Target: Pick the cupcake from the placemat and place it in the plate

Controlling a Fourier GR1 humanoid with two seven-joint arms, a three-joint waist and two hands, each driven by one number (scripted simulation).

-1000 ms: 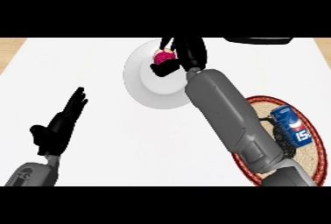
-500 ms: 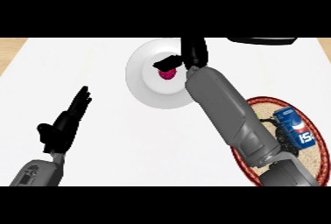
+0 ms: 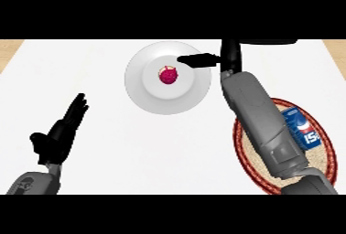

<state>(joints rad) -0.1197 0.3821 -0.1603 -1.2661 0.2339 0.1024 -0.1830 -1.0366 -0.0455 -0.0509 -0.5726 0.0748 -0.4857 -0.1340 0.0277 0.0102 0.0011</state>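
— Where's the cupcake (image 3: 168, 75)?
— Small, round and magenta with a pale patch on top. It sits in the middle of the smooth white round plate (image 3: 145, 93), just left of the right robot hand (image 3: 228, 55) and apart from it.
— Is that robot hand holding anything?
— No. Its black fingers are spread, one digit pointing left over the plate's rim and the rest stretched away from the robot. The grey forearm (image 3: 256, 114) behind it slants across the oval woven placemat (image 3: 319, 160), which has a dark red border. A blue can (image 3: 303, 129) lies there, right of the forearm.
— And the other one?
— The left robot hand (image 3: 59, 135) rests open, fingers straight, well left of the plate over the plain white tabletop (image 3: 135, 151).
— What changed from half a second ago?
— Then the right robot hand covered the cupcake; now it has drawn back to the right.
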